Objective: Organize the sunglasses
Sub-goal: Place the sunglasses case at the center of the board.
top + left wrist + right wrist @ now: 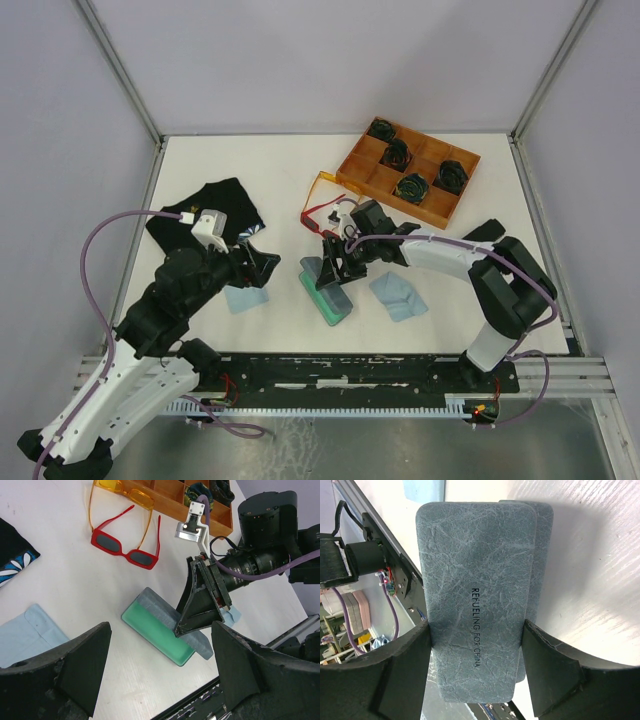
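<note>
Your right tool [476,625] is closed on the raised lid of the case [475,580], a finger against each long edge. Your left tool [160,627] stands wide and holds nothing.

The red pair [123,550] lies on the tabletop [65,580] just beyond the case from the left tool, arms unfolded and pointing away. Its front runs roughly parallel to the case's long axis. The orange pair [142,500] is farther out, against the tray [220,527].

The right tool is nearer the glasses but busy, so the reach probably falls to your left tool.

Its wrist view shows both pairs and the green lining. The right wrist view shows mostly the lid.
</note>
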{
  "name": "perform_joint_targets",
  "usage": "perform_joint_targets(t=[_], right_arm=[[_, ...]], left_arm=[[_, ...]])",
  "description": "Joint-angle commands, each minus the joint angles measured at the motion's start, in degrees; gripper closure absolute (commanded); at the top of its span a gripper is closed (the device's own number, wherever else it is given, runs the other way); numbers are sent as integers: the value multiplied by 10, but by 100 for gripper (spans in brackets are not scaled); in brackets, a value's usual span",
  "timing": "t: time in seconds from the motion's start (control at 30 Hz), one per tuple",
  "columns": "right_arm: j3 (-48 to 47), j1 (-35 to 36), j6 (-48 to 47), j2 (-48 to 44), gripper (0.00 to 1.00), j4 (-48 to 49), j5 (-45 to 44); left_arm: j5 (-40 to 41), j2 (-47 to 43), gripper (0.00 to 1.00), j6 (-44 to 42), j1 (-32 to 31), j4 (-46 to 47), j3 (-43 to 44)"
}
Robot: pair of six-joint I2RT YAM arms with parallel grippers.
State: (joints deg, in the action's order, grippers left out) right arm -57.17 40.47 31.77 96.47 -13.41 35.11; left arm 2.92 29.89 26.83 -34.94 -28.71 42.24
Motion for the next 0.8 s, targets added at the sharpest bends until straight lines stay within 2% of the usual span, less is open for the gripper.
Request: perform_joint_targets(t=[0.0, 0.03, 0.1, 0.13, 0.5, 0.67, 0.77], right_arm=[[-4, -2, -10, 10, 59, 37, 10], [-5, -4, -13, 11, 56, 34, 7], [-7, -6, -20, 13, 42, 29, 1], [-8, -6, -23, 15, 40, 26, 0], [-6, -10, -36, 18, 20, 25, -12], [-7, -10, -43, 18, 13, 19, -18], [-8, -11, -49, 13, 12, 13, -27]], left_arm=[[1, -1, 12, -24, 2, 8, 1], [1, -1, 12, -24, 2, 8, 1], [1, -1, 12, -24, 2, 8, 1], [1, -1, 12, -24, 2, 8, 1], [-1, -1, 12, -25, 2, 8, 0], [-3, 0, 12, -26, 2, 9, 0], [-3, 0, 12, -26, 2, 9, 0]])
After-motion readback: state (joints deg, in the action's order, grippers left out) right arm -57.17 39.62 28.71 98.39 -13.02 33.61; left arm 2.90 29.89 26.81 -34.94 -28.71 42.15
